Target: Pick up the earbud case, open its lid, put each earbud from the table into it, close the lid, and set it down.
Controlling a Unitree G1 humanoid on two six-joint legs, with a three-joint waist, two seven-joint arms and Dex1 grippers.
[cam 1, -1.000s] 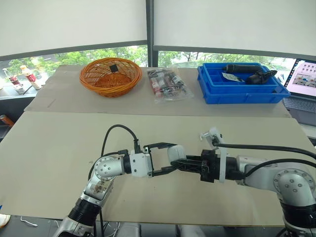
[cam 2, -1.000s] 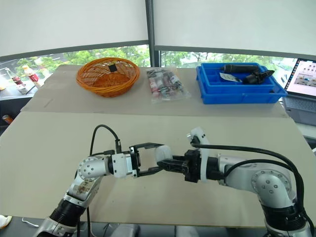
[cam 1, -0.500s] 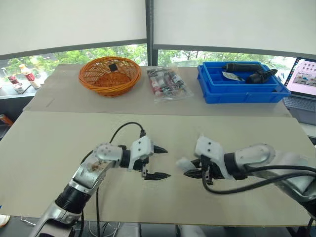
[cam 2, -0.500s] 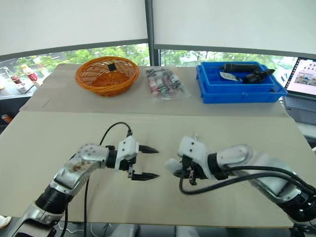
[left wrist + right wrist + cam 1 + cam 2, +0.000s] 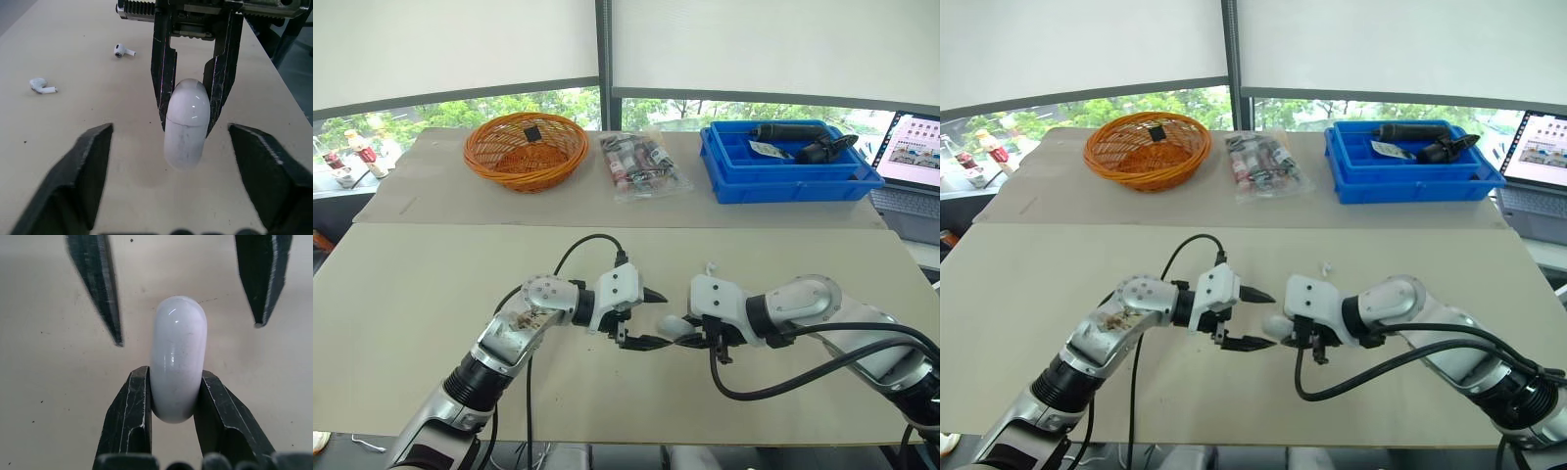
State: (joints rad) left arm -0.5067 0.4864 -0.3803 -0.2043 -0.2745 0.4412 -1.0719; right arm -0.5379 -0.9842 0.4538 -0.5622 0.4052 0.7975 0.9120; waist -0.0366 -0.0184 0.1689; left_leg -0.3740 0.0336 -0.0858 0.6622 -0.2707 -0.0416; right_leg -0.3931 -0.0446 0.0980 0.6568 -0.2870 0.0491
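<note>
The right gripper (image 5: pixel 174 375) is clamped on the case (image 5: pixel 186 122), holding it clear of the table (image 5: pixel 431 294). The left gripper (image 5: pixel 664 319) faces the case head-on, fingers spread wide, one to each side of the case's free end and touching neither side.

The case's long axis runs straight out from the right fingers toward the left gripper, so the left arm is the one placed to work the lid.

The left wrist view shows a seam across the case just beside the right fingertips. It also shows two earbuds (image 5: pixel 123 50) (image 5: pixel 41 86) lying on the table beyond the case, well apart from it. The right wrist view shows how squarely the case's rounded end sits between the left fingers.
</note>
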